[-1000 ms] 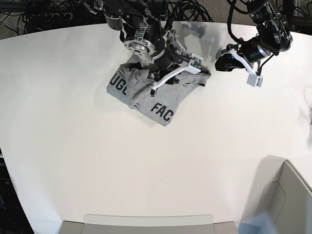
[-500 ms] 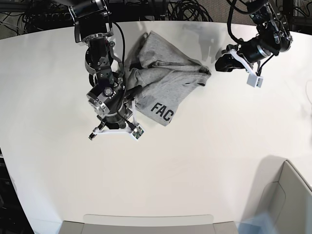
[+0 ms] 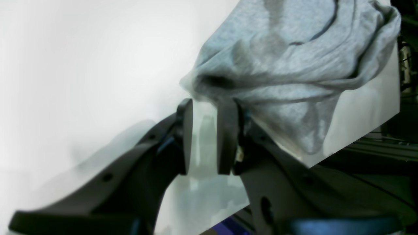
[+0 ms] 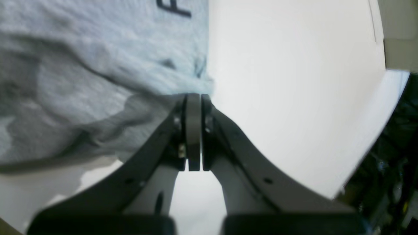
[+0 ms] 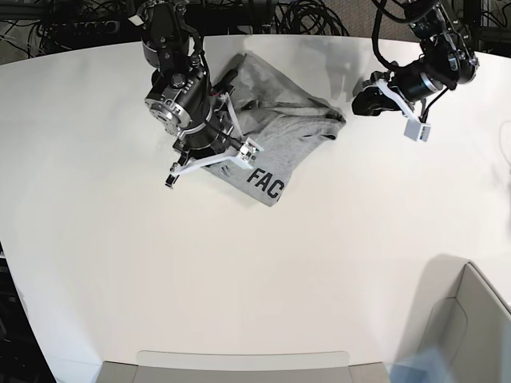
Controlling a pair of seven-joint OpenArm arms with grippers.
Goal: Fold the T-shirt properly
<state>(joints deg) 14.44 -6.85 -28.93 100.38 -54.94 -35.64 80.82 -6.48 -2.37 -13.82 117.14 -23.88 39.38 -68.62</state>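
Observation:
The heather-grey T-shirt (image 5: pixel 279 128) lies bunched at the back middle of the white table (image 5: pixel 239 279), with black letters "FAC" on its near corner. My right gripper (image 5: pixel 217 156) sits at the shirt's near-left edge. In the right wrist view the right gripper (image 4: pixel 194 96) is shut, and the edge of the T-shirt (image 4: pixel 81 65) meets its tips. My left gripper (image 5: pixel 358 102) hovers just right of the shirt. In the left wrist view the left gripper (image 3: pixel 202 104) is open with nothing between its pads. A folded corner of the T-shirt (image 3: pixel 287 58) lies just past its tips.
Black cables (image 5: pixel 311 16) run along the table's far edge. A grey bin (image 5: pixel 471 319) stands at the near right corner. A pale strip (image 5: pixel 239 363) lines the front edge.
My right arm swung from over the shirt to the table in front of it, then back to its near-left edge, and its jaws closed. The shirt's lettered left part is now covered. The left arm stayed put.

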